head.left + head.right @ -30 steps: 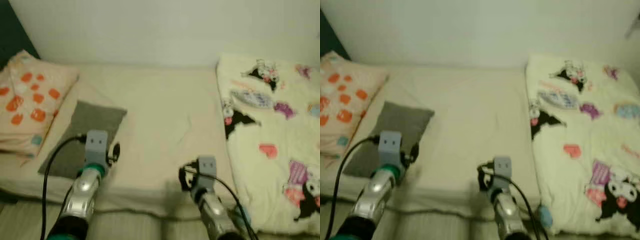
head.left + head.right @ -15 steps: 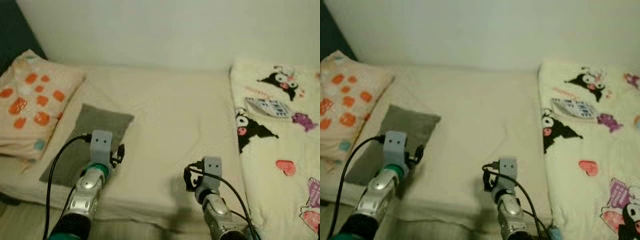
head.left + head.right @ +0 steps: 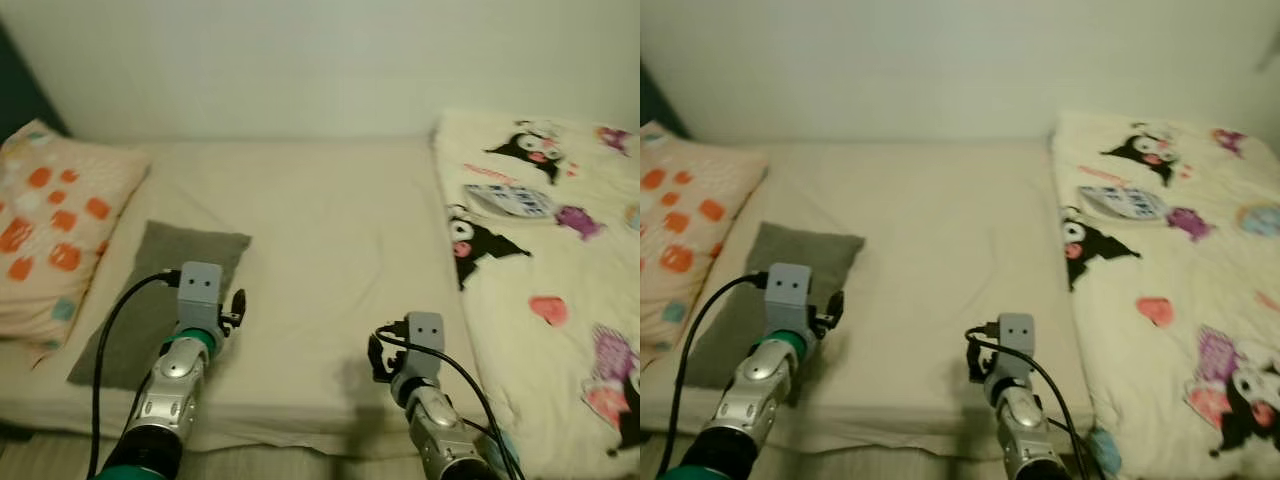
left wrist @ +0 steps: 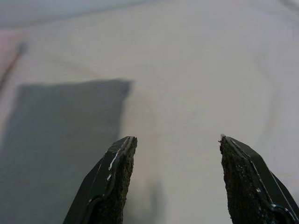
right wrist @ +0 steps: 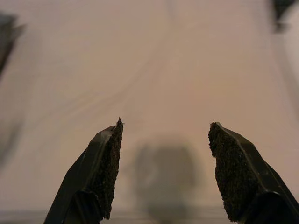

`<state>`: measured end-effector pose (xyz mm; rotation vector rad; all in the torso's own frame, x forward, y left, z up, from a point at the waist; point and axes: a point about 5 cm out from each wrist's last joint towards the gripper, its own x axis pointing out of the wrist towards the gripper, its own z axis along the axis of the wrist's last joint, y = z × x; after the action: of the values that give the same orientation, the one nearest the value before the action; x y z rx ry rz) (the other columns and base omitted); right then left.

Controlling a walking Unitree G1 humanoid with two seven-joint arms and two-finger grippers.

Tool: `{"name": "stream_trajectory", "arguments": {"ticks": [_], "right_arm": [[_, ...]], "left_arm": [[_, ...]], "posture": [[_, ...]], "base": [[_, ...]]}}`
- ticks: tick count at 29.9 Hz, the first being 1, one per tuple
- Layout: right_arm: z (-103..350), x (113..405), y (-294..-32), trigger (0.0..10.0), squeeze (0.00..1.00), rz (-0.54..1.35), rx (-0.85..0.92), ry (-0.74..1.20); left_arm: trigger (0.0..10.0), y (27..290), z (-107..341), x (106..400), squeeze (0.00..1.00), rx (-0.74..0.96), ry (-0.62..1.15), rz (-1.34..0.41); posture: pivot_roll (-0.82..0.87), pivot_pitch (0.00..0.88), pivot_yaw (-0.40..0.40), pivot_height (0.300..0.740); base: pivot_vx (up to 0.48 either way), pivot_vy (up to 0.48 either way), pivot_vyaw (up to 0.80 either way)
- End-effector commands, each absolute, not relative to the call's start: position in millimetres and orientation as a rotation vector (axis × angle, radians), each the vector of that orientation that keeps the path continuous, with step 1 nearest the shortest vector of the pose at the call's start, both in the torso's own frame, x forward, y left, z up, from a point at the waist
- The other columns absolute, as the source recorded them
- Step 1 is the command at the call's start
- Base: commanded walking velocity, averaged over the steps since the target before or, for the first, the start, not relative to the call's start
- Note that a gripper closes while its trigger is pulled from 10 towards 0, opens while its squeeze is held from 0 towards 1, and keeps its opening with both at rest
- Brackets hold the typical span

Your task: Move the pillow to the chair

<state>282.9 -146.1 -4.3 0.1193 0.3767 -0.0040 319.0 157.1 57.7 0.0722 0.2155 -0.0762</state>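
1. Pillow point(image 3: 55, 225) with orange patches lies on the bed point(image 3: 330, 240), well left of the left pincer point(image 4: 175, 154).
2. Left pincer hovers spread wide, a grey pillow point(image 3: 160, 300) just beside it.
3. Right pincer point(image 5: 163, 149) hangs wide open, a cartoon-print blanket point(image 3: 560, 280) to its right.

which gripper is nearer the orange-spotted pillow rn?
Left. The left gripper hangs open just beside the grey pillow. The right gripper, also open, is over mid-bed, toward the cartoon blanket.
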Motion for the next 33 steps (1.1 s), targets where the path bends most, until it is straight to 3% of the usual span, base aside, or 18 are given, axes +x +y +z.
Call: {"name": "stream_trajectory", "arguments": {"ticks": [1,13,33], "right_arm": [[-9.5,278.4,-145.3,10.0,0.0,-0.017,0.134,0.403],[-9.3,278.7,-144.6,10.0,0.0,-0.016,0.127,0.403],[-11.4,276.4,-143.4,10.0,0.0,-0.013,0.126,0.412]], "left_arm": [[10.0,158.6,52.5,316.5,0.0,0.073,0.243,-0.085],[10.0,158.0,52.2,316.7,0.0,0.058,0.249,-0.092],[10.0,159.1,51.4,314.3,0.0,0.057,0.249,-0.1]], "posture": [[0.06,0.0,0.151,0.74],[0.06,0.0,0.151,0.74],[0.07,0.0,0.149,0.74]], "base": [[0.0,0.0,0.0],[0.0,0.0,0.0],[0.0,0.435,0.0]]}}
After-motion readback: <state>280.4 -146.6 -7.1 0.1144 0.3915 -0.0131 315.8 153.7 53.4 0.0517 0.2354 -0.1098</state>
